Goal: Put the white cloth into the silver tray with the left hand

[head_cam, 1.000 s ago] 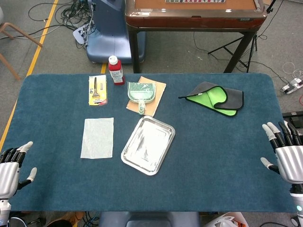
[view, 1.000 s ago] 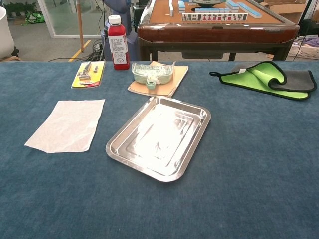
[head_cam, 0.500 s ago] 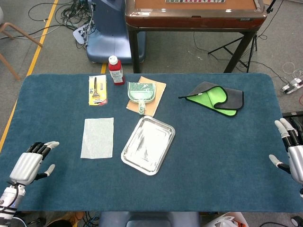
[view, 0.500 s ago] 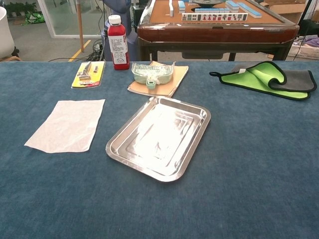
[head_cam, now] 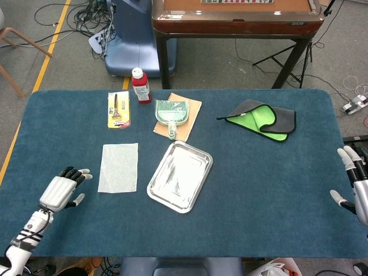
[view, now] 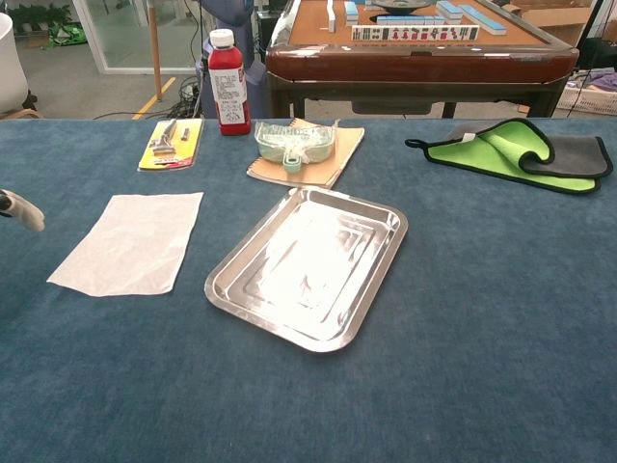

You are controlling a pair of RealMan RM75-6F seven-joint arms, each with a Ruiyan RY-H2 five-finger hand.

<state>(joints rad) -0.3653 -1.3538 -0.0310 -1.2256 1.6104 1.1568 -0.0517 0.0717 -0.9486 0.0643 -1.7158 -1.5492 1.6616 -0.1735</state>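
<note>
Left hand (head_cam: 62,191) sits at the near left of the table with its fingers spread and nothing in them, just left of the white cloth (head_cam: 118,167) but not touching it, while my right hand (head_cam: 355,190) waits at the near right edge, fingers also apart and empty. Next out, the cloth lies flat on the blue table (head_cam: 259,190) with the silver tray (head_cam: 180,176) bare just to its right, so I judge nothing is done yet: reach, grasp, lift and drop all remain. Farther back lie the red bottle (head_cam: 140,85), dustpan (head_cam: 171,112) and green cloth (head_cam: 261,119).
</note>
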